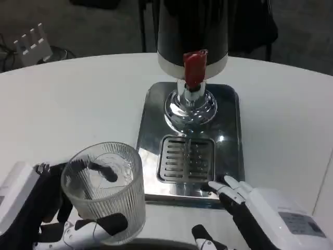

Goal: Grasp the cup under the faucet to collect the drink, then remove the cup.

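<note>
- Head view, lower left: your left hand (pixel 49 216) grasps the clear ribbed glass cup (pixel 105 191), beside the steel drip tray (pixel 229 135).
- Lower right: your right hand (pixel 255 213) rests released, fingers apart.

Your left hand (pixel 47 208): white back plate, black palm, black fingers with white segments. Your right hand (pixel 260 216): white housing with a grey printed label, fingers white with black tips.
</note>
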